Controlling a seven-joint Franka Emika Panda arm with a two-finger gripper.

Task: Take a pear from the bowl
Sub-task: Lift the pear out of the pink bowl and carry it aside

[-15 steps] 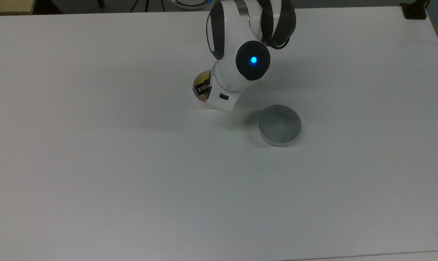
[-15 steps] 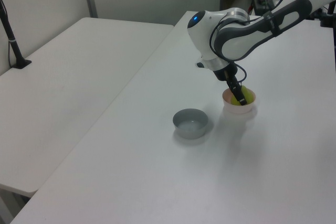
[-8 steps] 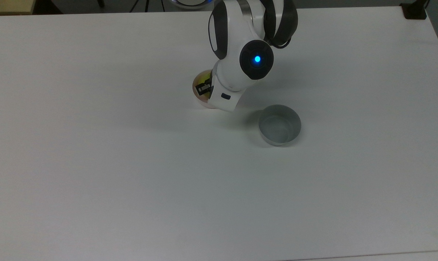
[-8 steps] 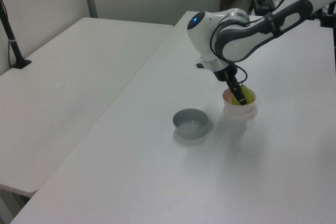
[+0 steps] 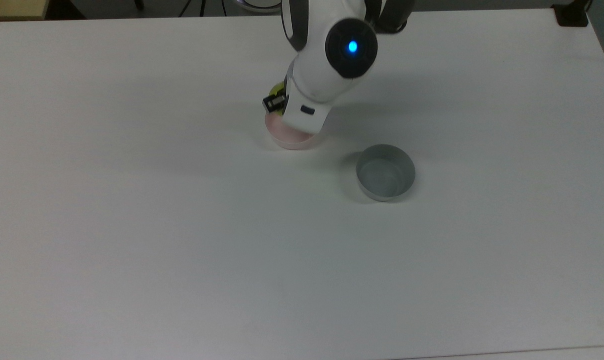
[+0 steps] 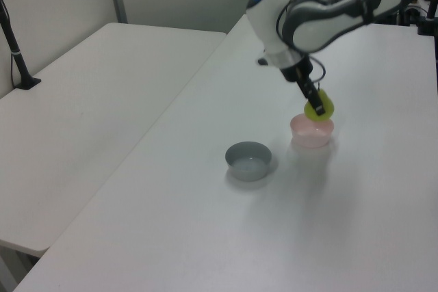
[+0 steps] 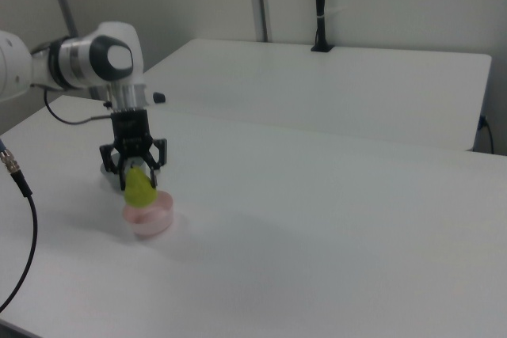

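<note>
The robot's black two-fingered hand [image 7: 134,173] was clamped on the small yellow-green rounded pear [image 7: 139,187], one finger on either side of the fruit, as the right view showed plainly. The pear [image 6: 319,105] hung in the air just above the small round pale pink bowl [image 6: 312,131]; in the left and right views its lower end overlapped the bowl's [image 7: 148,216] rim, so from there I could not tell whether there was a gap. From the top view only a sliver of the pear [image 5: 277,91] peeked out beside the hand [image 5: 275,101], with the white-and-grey arm [image 5: 332,50] and its glowing blue light covering most of the pink bowl [image 5: 286,137] beneath.

The pink bowl stood on the white counter [image 5: 181,225], nearer the counter's edge at the top of the top view than the edge at the bottom, roughly midway between the side edges. The small round grey bowl [image 5: 386,172] of similar size sat near it on the counter, apart from it, toward the top view's lower right; in the left view the grey bowl [image 6: 248,160] lay to the left view's left of the pink one and nearer the camera. A second white table [image 7: 333,85] stood alongside the counter, with a black post [image 7: 319,5] rising from its far edge.
</note>
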